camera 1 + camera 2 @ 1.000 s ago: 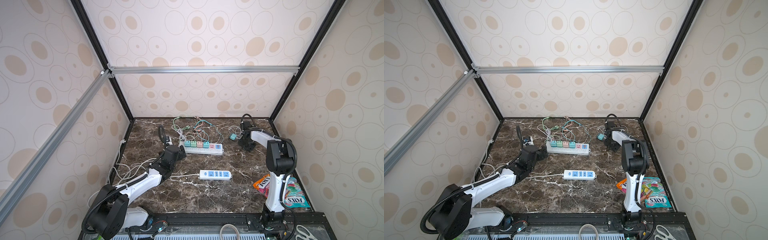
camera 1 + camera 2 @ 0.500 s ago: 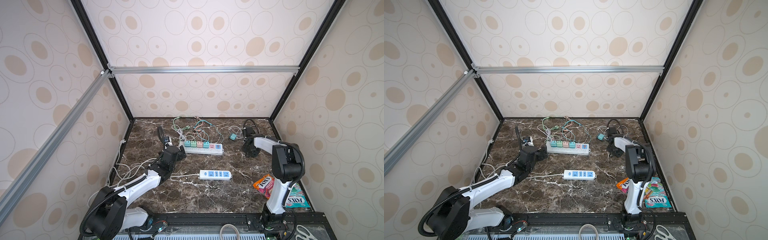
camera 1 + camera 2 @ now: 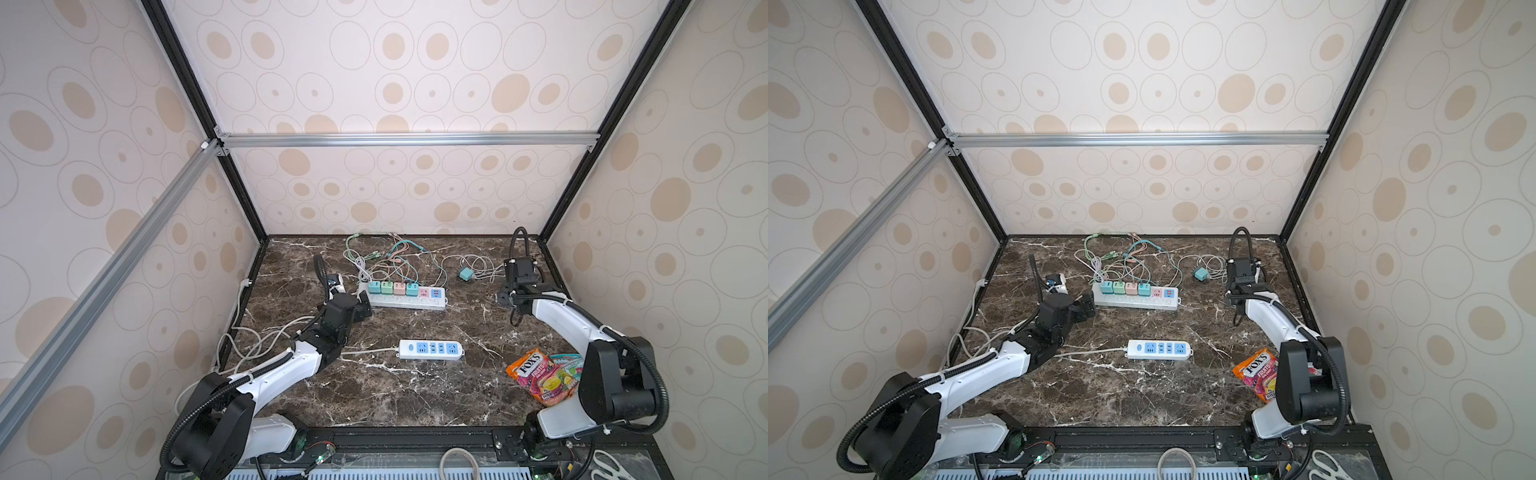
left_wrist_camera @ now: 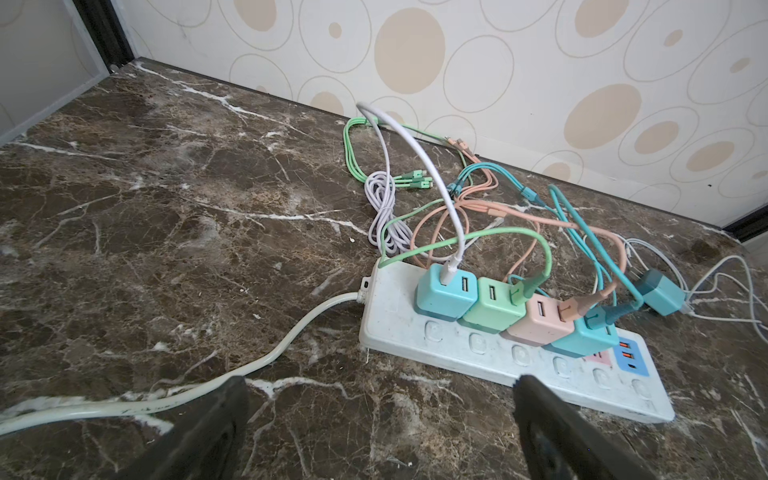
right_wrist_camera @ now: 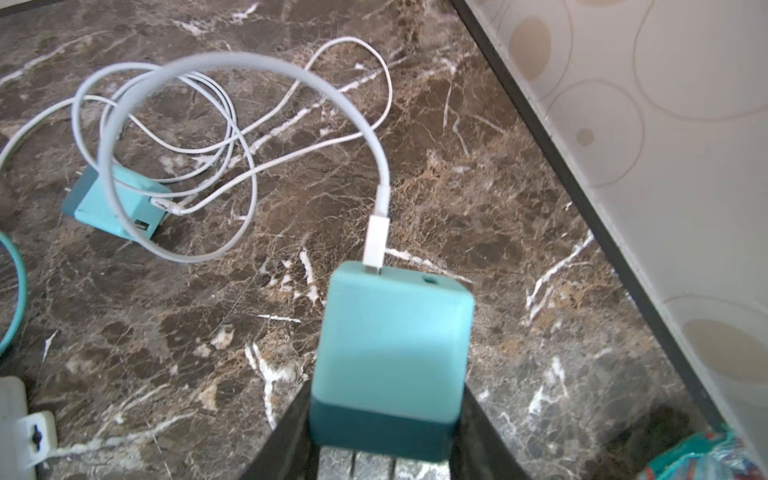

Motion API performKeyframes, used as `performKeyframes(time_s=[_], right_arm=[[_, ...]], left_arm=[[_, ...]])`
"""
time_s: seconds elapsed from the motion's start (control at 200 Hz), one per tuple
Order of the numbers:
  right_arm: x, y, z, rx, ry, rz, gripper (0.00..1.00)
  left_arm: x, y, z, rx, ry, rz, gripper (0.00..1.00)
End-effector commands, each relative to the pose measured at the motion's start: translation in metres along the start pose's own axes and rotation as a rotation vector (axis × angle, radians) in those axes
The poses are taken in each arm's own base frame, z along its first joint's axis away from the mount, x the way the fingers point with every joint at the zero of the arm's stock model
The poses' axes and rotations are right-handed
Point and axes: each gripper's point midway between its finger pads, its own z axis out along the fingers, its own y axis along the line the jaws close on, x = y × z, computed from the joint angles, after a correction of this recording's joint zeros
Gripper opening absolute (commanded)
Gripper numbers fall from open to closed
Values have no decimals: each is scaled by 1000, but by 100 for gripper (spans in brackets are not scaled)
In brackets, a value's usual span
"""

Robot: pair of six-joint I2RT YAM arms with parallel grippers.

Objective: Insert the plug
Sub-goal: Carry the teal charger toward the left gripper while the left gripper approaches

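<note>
I have the far power strip [image 3: 405,297] at back centre, with the cable tangle [image 3: 386,257] behind it and my left gripper [image 3: 362,306] just off its left end. The near power strip [image 3: 431,349] lies before it. A loose charger [image 3: 466,273] lies between the far strip and my right gripper [image 5: 384,399], which carries the plug [image 5: 390,332].

Soft, even brightness; wide-angle edge distortion; close-up teal plug [image 5: 392,340] slightly blurry.

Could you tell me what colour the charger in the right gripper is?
The charger is light teal with a darker base; clearest in the right wrist view.
</note>
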Motion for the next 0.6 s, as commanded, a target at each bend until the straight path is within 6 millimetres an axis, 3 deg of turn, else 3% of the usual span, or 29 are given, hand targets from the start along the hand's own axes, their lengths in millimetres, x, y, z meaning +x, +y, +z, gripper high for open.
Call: performKeyframes(time_s=[0.0,0.155,0.32,0.465,0.595], right_arm=[[-22,-8,-18,8,-90,-129,0],[-43,0,-39,-57,-173,-246,0],[-43,42,-66,-294,-186,-571,0],[-52,55,-83,-275,-297,-790,0],[-52,80,-107,-285,-439,-1038,1]], left_arm=[[-13,-10,0,16,-22,-35,98],[-29,-33,-4,129,-54,-34,98],[-31,-49,-4,196,-33,0,98],[-30,-72,-8,309,-5,50,98],[-34,-96,-16,423,8,82,98]])
